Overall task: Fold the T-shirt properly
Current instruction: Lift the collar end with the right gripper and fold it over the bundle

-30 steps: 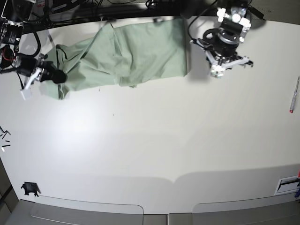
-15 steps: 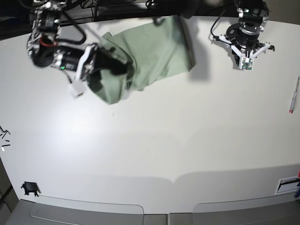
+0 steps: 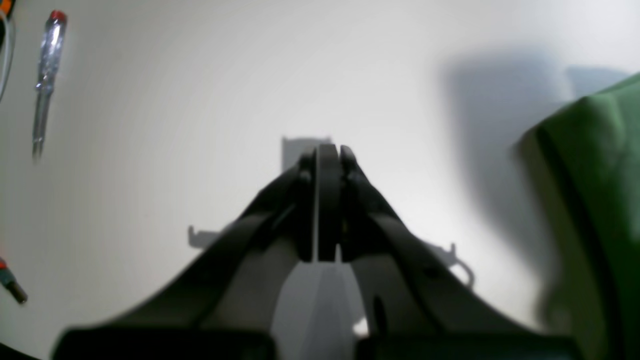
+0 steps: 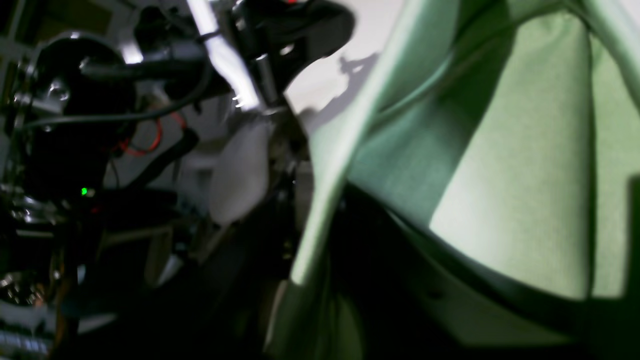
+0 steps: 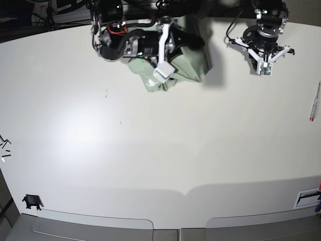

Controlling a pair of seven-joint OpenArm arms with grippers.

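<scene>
right tool (image 5: 164, 75) clamped on t-shirt (image 5: 193, 63), cloth bunched at tabletop (image 5: 150, 150) far edge. left tool (image 5: 264, 68) closed, empty, beside shirt, not touching.

Robotics lab, white worktable (image 5: 160, 150), cabled arms, stray screwdriver (image 5: 314, 102)

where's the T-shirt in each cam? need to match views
Base: T-shirt bunched at top centre of the table, under the right gripper.
Left wrist: only its edge shows at the right border; the left gripper is shut over bare table.
Right wrist: cloth fills the right two-thirds, close up.
Shared landmark: the red-capped screwdriver, base right edge, left wrist top left.
</scene>
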